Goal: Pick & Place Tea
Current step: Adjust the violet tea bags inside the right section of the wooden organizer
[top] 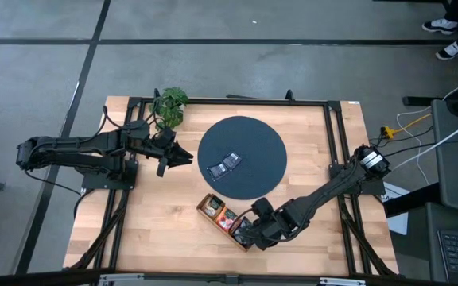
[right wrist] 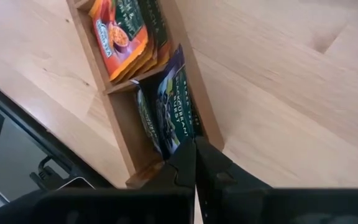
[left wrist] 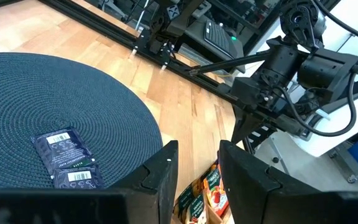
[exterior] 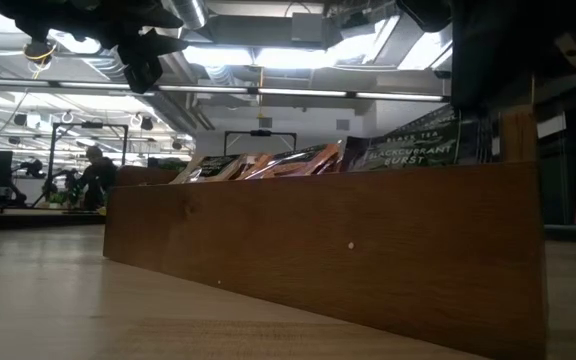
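Pale wood table (top: 157, 214), dark round mat (top: 253, 135) — grey floor (top: 38, 63)

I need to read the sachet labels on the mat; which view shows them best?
The left wrist view: the two dark sachets lie close, barcodes showing, on the mat. The high view shows them small; the low and right wrist views don't show them.

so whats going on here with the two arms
The right hand is down at the end compartment of the wooden tray, shut right at a blue tea sachet standing there; whether it grips it is hard to tell. Two blue sachets already lie on the dark round mat. The left hand hovers open by the mat's edge, holding nothing.
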